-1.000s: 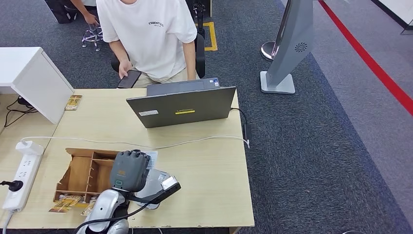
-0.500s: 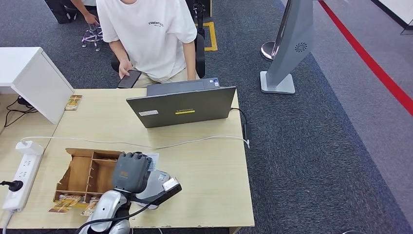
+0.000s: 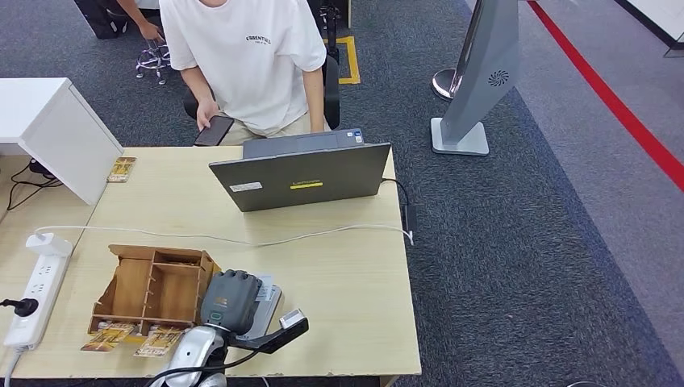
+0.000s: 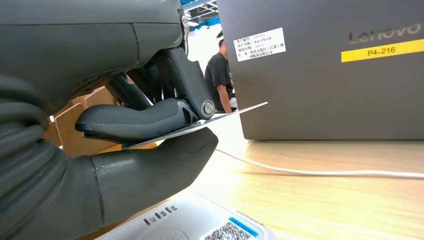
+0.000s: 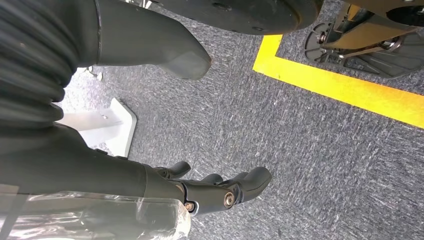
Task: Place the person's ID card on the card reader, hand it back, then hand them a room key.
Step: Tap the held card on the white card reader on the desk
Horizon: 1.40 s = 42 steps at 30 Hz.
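My left hand [image 3: 231, 300] hovers near the table's front edge, just right of the wooden organiser. It pinches the person's thin white ID card [image 4: 235, 112] between thumb and a finger [image 4: 132, 119], held flat a little above the grey-white card reader [image 4: 192, 225]. In the head view the hand covers most of the card reader [image 3: 263, 316], and a corner of the ID card [image 3: 264, 288] peeks out beyond it. Room key cards [image 3: 107, 335] lie in front of the organiser. My right hand [image 5: 220, 192] hangs over the carpet, fingers apart, holding nothing.
A person in a white shirt [image 3: 242, 56] sits across the table holding a phone [image 3: 214, 129]. An open laptop [image 3: 302, 177] stands at the far middle, with a white cable [image 3: 323, 234] running across. A wooden organiser [image 3: 149, 286], a power strip [image 3: 32, 294] and a white box [image 3: 60, 133] stand on the left.
My left hand with the card has moved right and toward the table's near edge, from beside the organiser to over the reader. The person has not moved.
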### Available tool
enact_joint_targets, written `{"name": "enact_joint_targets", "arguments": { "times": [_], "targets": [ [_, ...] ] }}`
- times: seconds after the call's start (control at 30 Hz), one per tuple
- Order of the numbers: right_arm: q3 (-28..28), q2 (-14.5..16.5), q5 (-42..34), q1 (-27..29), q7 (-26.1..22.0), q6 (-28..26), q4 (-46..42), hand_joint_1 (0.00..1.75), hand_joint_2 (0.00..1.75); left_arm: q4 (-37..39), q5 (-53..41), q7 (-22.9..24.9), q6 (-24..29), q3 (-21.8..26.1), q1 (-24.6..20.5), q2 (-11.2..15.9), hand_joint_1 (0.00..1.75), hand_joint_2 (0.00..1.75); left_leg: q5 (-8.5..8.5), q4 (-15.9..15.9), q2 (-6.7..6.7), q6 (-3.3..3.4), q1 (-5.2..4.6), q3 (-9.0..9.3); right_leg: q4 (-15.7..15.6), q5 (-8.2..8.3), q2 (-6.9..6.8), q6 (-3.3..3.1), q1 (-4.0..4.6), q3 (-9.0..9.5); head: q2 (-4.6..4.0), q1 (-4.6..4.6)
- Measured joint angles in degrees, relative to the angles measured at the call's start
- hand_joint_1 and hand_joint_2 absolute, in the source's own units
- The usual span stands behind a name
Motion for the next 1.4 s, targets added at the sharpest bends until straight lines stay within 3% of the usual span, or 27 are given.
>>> {"name": "enact_joint_targets", "arguments": {
  "times": [1.2,1.4],
  "targets": [
    [0.0,0.0,0.3,0.0,0.0,-0.1,0.0,0.00,1.75,1.0,-0.2,0.1,-0.3,-0.2,0.3,-0.5,1.75,1.75,0.00,0.0,0.00,0.00,0.00,0.00,0.0,0.00,0.00,0.00,0.00,0.00,0.00,0.00],
    [0.0,0.0,0.4,0.0,0.0,-0.1,0.0,0.00,1.75,1.8,-0.6,1.6,-3.5,-0.2,0.3,-0.4,1.75,1.75,0.00,0.0,0.00,0.00,0.00,0.00,0.0,0.00,0.00,0.00,0.00,0.00,0.00,-0.01]
  ]
}}
